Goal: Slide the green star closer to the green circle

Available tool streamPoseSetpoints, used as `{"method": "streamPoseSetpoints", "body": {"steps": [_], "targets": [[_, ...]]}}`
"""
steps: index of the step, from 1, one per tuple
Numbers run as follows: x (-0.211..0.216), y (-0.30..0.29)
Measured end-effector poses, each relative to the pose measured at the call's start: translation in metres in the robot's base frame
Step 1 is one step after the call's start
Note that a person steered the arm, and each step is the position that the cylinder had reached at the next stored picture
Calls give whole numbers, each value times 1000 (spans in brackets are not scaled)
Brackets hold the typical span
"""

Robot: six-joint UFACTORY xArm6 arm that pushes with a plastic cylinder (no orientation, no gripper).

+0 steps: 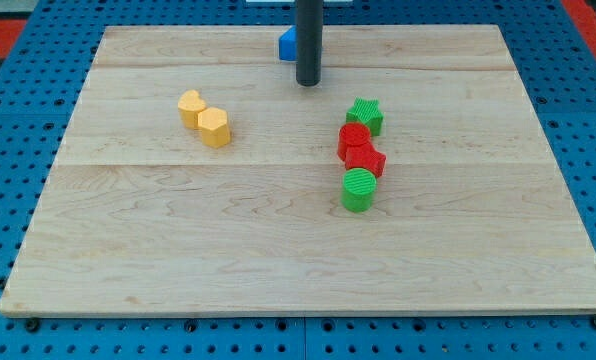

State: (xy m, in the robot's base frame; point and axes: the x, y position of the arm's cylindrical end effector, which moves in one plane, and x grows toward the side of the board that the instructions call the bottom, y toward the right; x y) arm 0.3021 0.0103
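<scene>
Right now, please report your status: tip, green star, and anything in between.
My tip up-left of green star, apart. Green circle below. Two red blocks sit between them, in the way.

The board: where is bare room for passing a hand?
Bare: below the green circle, and left of the yellow blocks. Crowded: green star, red blocks and circle in one column; my tip beside the blue block.

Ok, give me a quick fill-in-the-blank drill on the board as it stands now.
1. Between the green star block and the green circle block sit two ____ blocks.
2. My tip is toward the view's ____ from the star.
3. The two yellow blocks lie on the view's ____ side.
Missing words: red; top left; left.
</scene>
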Motion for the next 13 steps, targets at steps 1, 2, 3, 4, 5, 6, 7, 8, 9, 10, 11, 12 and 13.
{"method": "streamPoseSetpoints", "body": {"steps": [1,2,3,4,5,6,7,8,9,10,11,12,13], "targets": [[-23,16],[-16,56],[18,115],[40,147],[58,114],[89,66],[61,60],[50,35],[80,-2],[63,-10],[42,-29],[42,-38],[44,-73]]}}
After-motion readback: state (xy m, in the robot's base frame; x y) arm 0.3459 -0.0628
